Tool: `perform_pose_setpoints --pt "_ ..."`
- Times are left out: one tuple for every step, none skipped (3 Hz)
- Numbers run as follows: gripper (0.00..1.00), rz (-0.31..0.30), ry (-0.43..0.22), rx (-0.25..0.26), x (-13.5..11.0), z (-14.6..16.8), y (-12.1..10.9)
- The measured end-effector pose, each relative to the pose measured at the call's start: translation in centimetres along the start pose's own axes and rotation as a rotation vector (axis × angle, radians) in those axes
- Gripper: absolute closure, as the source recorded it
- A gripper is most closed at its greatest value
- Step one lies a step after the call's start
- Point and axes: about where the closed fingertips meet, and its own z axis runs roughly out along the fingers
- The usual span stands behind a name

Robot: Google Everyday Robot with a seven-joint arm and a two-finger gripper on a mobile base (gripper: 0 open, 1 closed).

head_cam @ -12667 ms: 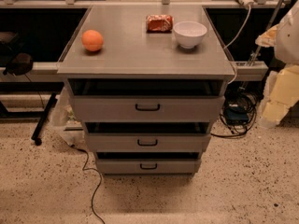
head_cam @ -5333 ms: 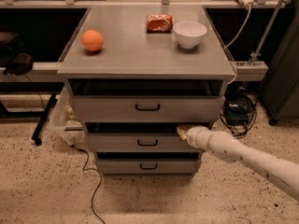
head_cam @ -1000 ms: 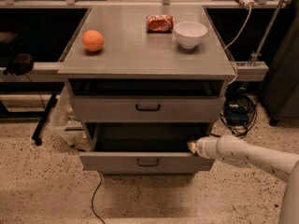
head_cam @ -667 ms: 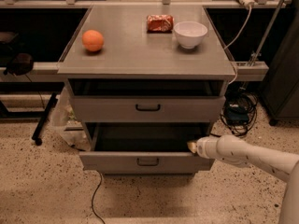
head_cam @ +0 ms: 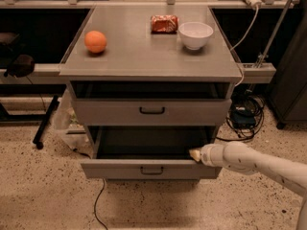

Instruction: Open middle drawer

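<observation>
Since 5.3 s ago the middle drawer (head_cam: pixel 115 169) went from shut to pulled well out; vs 0.7 s ago its front sits only a touch nearer, gripper barely shifted. Nearest: speckled floor (head_cam: pixel 43 195) with a thin black cable (head_cam: pixel 97 202) trailing under the cabinet. Next the drawer front, small black bar handle (head_cam: pixel 151 170) untouched in the middle. Gripper (head_cam: pixel 195 154) is at the right end of the front's top edge, touching or just behind the lip, white arm (head_cam: pixel 259 166) coming in low from the right. Spread or pressed together: cannot tell. Judgement: it hooks the top edge at the corner rather than the handle, so the pull runs along the arm's own line. Grey inside of the drawer shows dark, contents not readable. Bottom drawer hidden under the pulled-out front. Above, the top drawer (head_cam: pixel 110 113) is out only slightly, a dark gap over it. On the cabinet top (head_cam: pixel 144 61): orange ball (head_cam: pixel 96 41) left, red packet (head_cam: pixel 164 23) and white bowl (head_cam: pixel 195 34) at the back right, just beside each other, well clear of the work. Task looks essentially done; only release and retreat left
</observation>
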Motion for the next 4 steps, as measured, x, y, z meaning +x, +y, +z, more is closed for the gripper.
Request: perform_pose_setpoints --pt "1.0 -0.066 0.039 -0.062 1.7 -0.6 2.1" --pt "1.0 -0.067 0.039 -0.062 1.6 -0.6 2.2" --pt "1.0 -0.153 0.119 -0.098 4.1 -1.9 3.7" --pt "0.81 -0.153 0.119 -0.098 4.0 -1.9 3.7"
